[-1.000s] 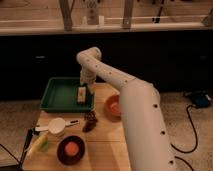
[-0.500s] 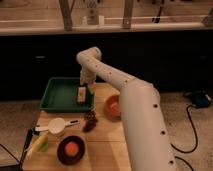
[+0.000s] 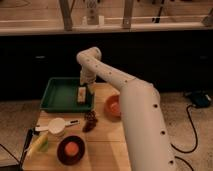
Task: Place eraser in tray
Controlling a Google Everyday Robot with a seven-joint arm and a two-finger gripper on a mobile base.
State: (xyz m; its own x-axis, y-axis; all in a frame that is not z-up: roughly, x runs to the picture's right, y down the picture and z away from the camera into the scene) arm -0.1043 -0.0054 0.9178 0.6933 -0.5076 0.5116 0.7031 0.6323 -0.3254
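The arm (image 3: 131, 100) reaches from the lower right across the table (image 3: 107, 137) to the tray (image 3: 57, 95), the right spot for a drop-off. The gripper (image 3: 88, 86) hangs at the tray's right edge, just above the eraser (image 3: 81, 94); its fingers stand apart. The eraser sits inside the tray near the right rim, its long axis running front to back. The task looks nearly done. The orange bowl (image 3: 113, 105) stands just right of the tray.
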